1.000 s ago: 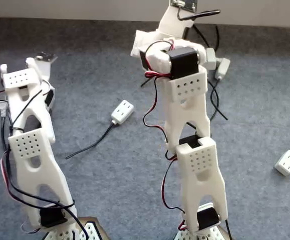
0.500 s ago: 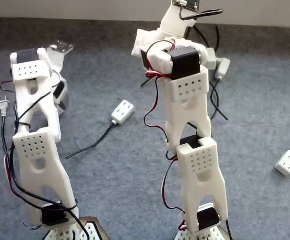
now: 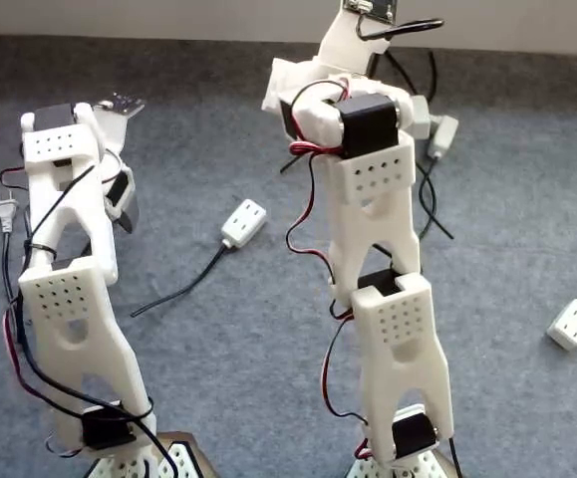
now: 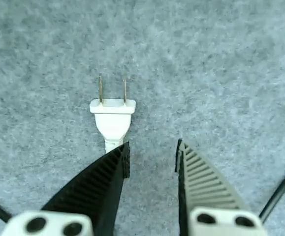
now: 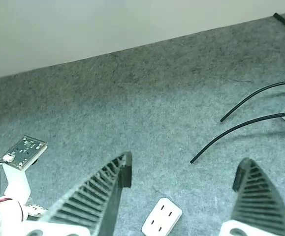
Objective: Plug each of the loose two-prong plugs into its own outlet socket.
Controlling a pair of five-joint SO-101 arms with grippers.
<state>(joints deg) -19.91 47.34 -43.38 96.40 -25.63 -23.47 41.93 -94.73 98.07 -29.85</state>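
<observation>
Left gripper [image 4: 152, 157] narrowly parted, empty | white plastic two-prong plug [image 4: 112, 115] lying at the left | right gripper [image 5: 184, 172] gaping wide, empty

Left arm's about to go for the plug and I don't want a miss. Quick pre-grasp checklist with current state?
1. Left gripper open: ok.
2. Plug lined up with the gap: not ok, it lies just beyond the dark fingertip, to one side.
3. Prongs straight, pointing away from the gripper: ok.
4. Plug's cord free: cannot tell, hidden behind that fingertip.
5. Outlet socket lying free, nothing plugged in: ok.
6. Right gripper open, empty: ok.
</observation>
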